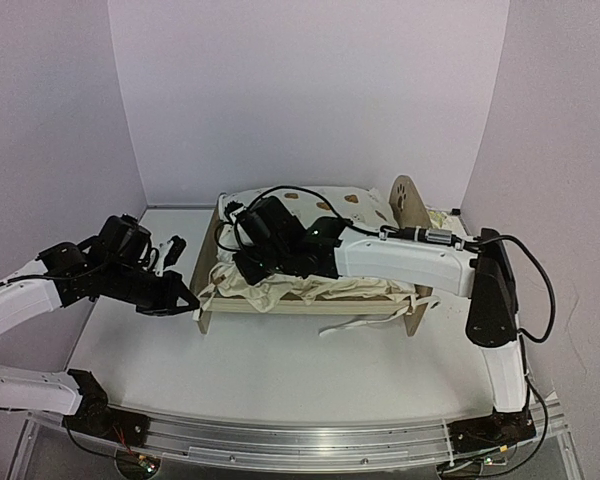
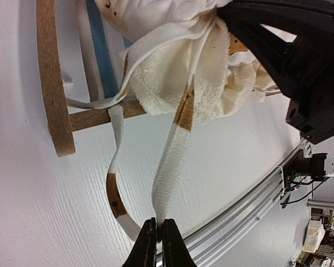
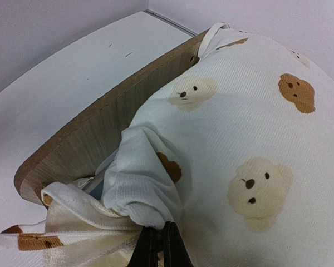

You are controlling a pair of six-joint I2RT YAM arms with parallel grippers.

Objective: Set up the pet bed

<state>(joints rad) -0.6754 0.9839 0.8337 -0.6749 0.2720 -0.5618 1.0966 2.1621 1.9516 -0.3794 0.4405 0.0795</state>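
Note:
The pet bed (image 1: 310,306) is a light-wood frame with arched end boards (image 1: 410,200) in the middle of the table. A cream bear-print cushion (image 1: 320,205) lies bunched in it. From the left wrist view I see the left end board (image 2: 50,83), a blue stripe of the base (image 2: 100,50), and a white tie strap (image 2: 172,161) running from the cushion down into my left gripper (image 2: 156,222), which is shut on the strap. Left gripper (image 1: 185,297) sits just off the bed's left end. Right gripper (image 3: 163,225) is shut on a bunched cushion corner (image 3: 145,189) beside the end board (image 3: 83,139).
A second strap with a brown patch (image 2: 114,194) hangs in the air by the left gripper. Another strap (image 1: 365,325) lies in front of the bed. An aluminium rail (image 1: 310,445) runs along the near table edge. White walls close in the back and both sides.

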